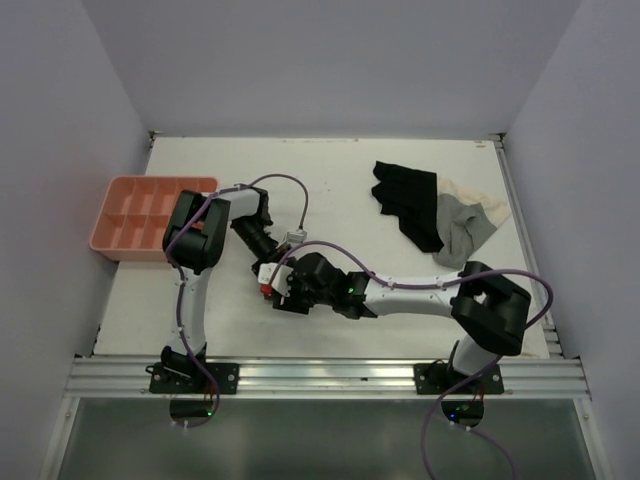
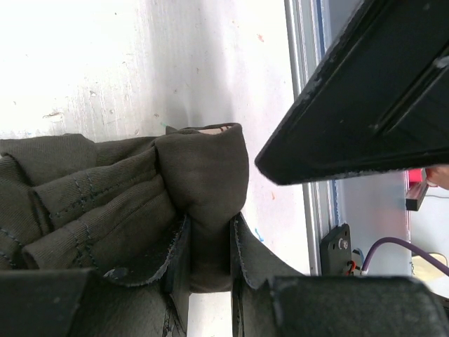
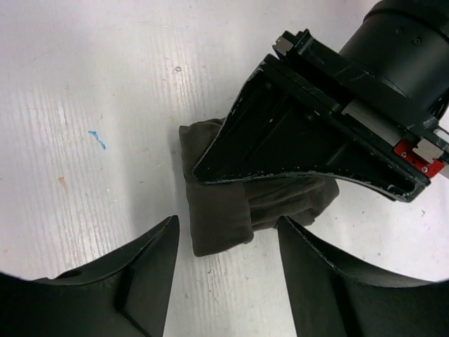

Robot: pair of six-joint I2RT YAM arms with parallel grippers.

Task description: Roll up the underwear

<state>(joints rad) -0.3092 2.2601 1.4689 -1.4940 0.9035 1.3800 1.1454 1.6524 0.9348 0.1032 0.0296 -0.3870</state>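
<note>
The underwear point(image 2: 203, 175) is a dark brown, bunched and partly rolled bundle on the white table. My left gripper point(image 2: 209, 239) is shut on a fold of it, with the fabric pinched between the two fingers. In the right wrist view the underwear point(image 3: 221, 217) lies under the left gripper point(image 3: 295, 140). My right gripper point(image 3: 228, 239) is open, with its jaws standing apart on either side of the roll's near end and not touching it. In the top view both grippers meet at the table's middle, left point(image 1: 268, 272) and right point(image 1: 285, 292), and they hide the garment.
A pink compartment tray point(image 1: 140, 215) sits at the left edge. A black garment point(image 1: 405, 200) and a grey-and-cream garment point(image 1: 465, 220) lie at the back right. A metal rail point(image 1: 330, 375) runs along the near edge.
</note>
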